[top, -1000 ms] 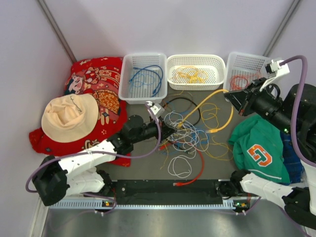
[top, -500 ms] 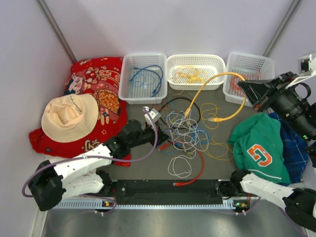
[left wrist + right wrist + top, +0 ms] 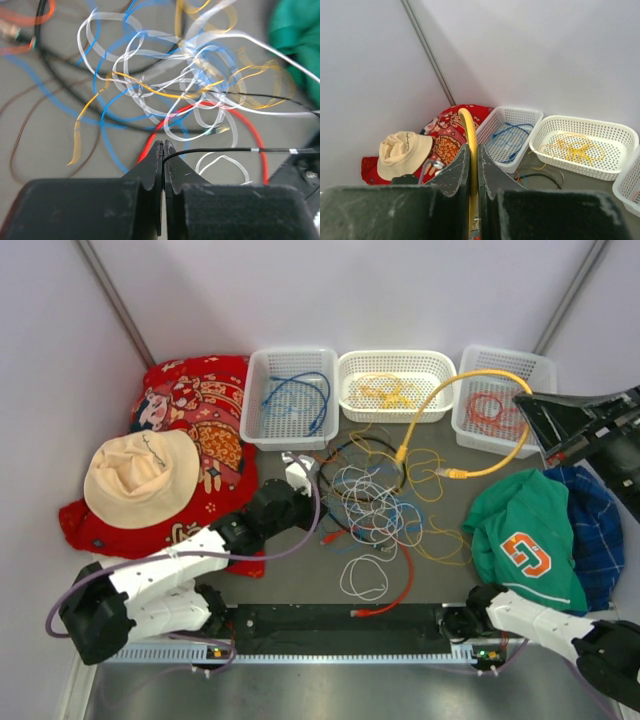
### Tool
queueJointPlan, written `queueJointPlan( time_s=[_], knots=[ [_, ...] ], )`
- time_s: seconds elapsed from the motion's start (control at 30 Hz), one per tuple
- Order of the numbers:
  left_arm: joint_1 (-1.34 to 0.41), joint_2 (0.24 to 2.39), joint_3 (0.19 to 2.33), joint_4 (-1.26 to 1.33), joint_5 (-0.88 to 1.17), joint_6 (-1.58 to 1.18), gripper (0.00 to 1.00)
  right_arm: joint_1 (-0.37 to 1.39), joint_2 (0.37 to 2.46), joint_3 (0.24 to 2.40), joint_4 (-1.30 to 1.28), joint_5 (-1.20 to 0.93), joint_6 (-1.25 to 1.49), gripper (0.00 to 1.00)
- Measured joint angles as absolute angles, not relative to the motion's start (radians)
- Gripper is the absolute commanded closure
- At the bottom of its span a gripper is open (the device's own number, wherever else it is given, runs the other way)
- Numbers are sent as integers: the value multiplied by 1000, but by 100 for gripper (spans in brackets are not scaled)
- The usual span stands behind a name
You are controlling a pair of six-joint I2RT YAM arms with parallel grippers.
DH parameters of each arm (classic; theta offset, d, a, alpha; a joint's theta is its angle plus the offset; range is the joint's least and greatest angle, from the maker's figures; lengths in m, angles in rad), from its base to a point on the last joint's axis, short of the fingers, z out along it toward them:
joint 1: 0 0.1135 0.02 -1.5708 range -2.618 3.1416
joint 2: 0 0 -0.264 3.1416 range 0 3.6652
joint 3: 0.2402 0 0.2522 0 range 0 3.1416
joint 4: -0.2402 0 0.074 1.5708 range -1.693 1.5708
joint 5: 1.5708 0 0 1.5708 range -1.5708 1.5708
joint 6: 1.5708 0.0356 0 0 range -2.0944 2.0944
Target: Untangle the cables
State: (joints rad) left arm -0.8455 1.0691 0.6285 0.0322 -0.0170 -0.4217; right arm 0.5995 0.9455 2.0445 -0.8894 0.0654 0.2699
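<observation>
The cables lie in a tangle (image 3: 375, 505) of white, blue, yellow, red and black loops at the table's middle. My right gripper (image 3: 522, 402) is raised at the far right, shut on a thick yellow cable (image 3: 450, 380). That cable arcs up from the tangle, and its plug end (image 3: 452, 473) hangs down. In the right wrist view the yellow cable (image 3: 467, 120) runs between the shut jaws of the gripper (image 3: 473, 150). My left gripper (image 3: 312, 506) sits at the tangle's left edge. In the left wrist view this gripper (image 3: 163, 149) is shut on a thin black wire (image 3: 225, 150) leading right.
Three white baskets stand at the back: left (image 3: 252, 390) with a blue cable, middle (image 3: 395, 357) with yellow wires, right (image 3: 468, 365) with an orange one. A red cloth (image 3: 195, 400) and beige hat (image 3: 140, 475) lie left. A green shirt (image 3: 525, 540) lies right.
My right gripper has swung right and upward, pulling the yellow cable into a taller arc out of the tangle. My left gripper has drawn back left and closed on the black wire.
</observation>
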Motion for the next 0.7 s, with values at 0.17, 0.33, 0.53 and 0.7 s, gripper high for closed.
queueJointPlan(
  time_s=[0.17, 0.33, 0.53, 0.7],
  knots=[
    [-845, 1185, 694, -110, -55, -454, 100, 599, 930, 2057, -883, 70, 270, 100],
    [-845, 1212, 705, -207, -67, -476, 100, 599, 927, 2056, -883, 78, 270, 100],
    [-845, 1151, 705, -254, -104, -472, 42, 599, 910, 2037, -875, 100, 268, 100],
    [-845, 994, 704, -256, -144, -475, 1, 599, 892, 1971, -857, 111, 268, 100]
  ],
)
